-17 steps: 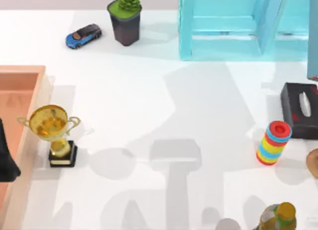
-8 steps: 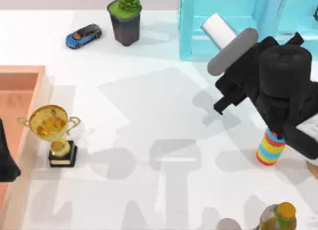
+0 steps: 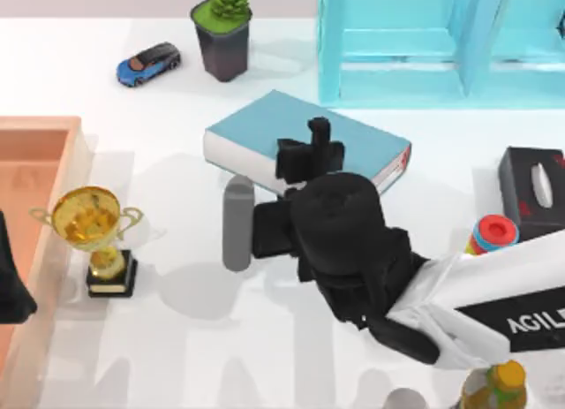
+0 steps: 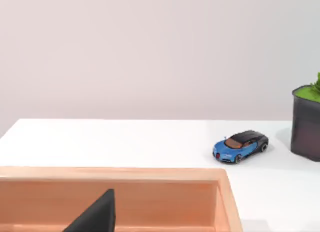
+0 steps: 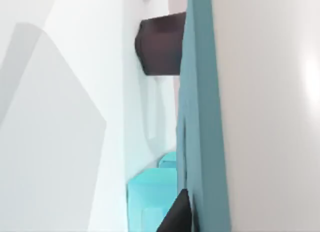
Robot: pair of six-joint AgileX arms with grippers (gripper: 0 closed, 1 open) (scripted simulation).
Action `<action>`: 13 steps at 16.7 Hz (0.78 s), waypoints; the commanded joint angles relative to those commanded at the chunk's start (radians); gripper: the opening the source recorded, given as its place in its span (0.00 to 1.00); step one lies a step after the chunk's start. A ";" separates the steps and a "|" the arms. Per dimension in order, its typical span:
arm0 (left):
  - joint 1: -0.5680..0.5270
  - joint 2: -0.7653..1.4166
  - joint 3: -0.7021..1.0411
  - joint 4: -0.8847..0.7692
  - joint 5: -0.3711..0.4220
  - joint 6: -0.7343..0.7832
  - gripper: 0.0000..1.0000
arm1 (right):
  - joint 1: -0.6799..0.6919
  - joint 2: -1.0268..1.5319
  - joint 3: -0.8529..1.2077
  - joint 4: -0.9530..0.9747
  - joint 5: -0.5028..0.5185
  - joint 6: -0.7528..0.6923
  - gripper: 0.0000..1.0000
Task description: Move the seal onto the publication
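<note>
The right arm reaches in from the near right across the white desk (image 3: 177,338). Its right end effector (image 3: 316,140) holds the publication (image 3: 265,131), a thick teal-blue book with white page edges, above the desk's centre, far of the arm's black wrist. The end effector is closed on the book, and the seal cannot be made out. In the right wrist view the publication's teal cover (image 5: 202,117) runs edge-on close to the camera. The left end effector (image 4: 95,217) is parked at the left over the orange tray (image 3: 35,162). A gold trophy (image 3: 93,228) stands just right of the tray. A blue toy car (image 3: 148,64) and a potted plant (image 3: 222,34) sit at the far side.
</note>
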 joint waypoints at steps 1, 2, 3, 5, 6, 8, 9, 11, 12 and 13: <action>0.000 0.000 0.000 0.000 0.000 0.000 1.00 | 0.022 0.013 0.007 0.008 0.007 -0.033 0.00; 0.000 0.000 0.000 0.000 0.000 0.000 1.00 | 0.039 0.022 0.012 0.013 0.011 -0.056 0.00; 0.000 0.000 0.000 0.000 0.000 0.000 1.00 | 0.049 0.028 0.016 0.017 0.013 -0.069 0.00; 0.000 0.000 0.000 0.000 0.000 0.000 1.00 | 0.052 0.029 0.017 0.018 0.014 -0.073 0.00; 0.000 0.000 0.000 0.000 0.000 0.000 1.00 | 0.052 0.029 0.017 0.018 0.014 -0.073 0.00; 0.000 0.000 0.000 0.000 0.000 0.000 1.00 | 0.048 0.029 0.009 0.015 0.012 -0.066 0.00; 0.000 0.000 0.000 0.000 0.000 0.000 1.00 | 0.050 0.028 0.008 0.015 0.013 -0.066 0.00; 0.000 0.000 0.000 0.000 0.000 0.000 1.00 | 0.057 0.022 0.005 0.016 0.019 -0.067 0.00; 0.000 0.000 0.000 0.000 0.000 0.000 1.00 | 0.060 0.019 0.004 0.017 0.022 -0.068 0.00; 0.000 0.000 0.000 0.000 0.000 0.000 1.00 | 0.062 0.017 0.003 0.017 0.024 -0.069 0.00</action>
